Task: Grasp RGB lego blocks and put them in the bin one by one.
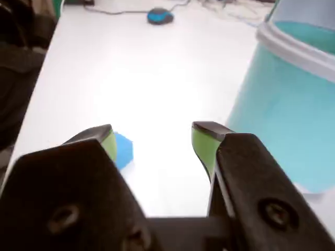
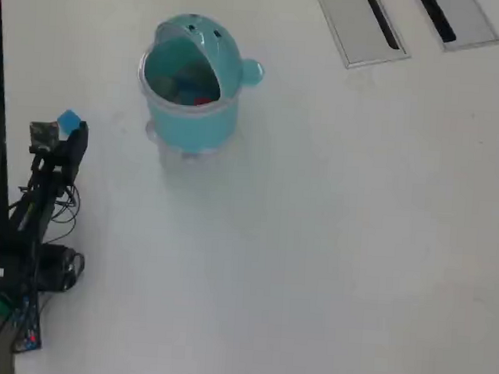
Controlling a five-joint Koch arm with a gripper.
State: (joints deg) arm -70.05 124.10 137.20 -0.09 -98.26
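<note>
I seem to work at an office desk: white table (image 2: 331, 243), grey cable slots (image 2: 358, 24), mouse (image 1: 159, 16) ahead of me.

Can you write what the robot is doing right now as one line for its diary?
gripper: open, low over table | blue block: on table beside one fingertip, not held | bin: upright, something red inside

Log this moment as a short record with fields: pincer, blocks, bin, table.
pincer: open, jaws spread about halfway, low over the table
blue block: on the table beside the left jaw in the wrist view, not gripped
bin: teal, upright, hood open; red and bluish shapes inside, too blurred to count
table: white, two grey slotted panels at the far edge
</note>
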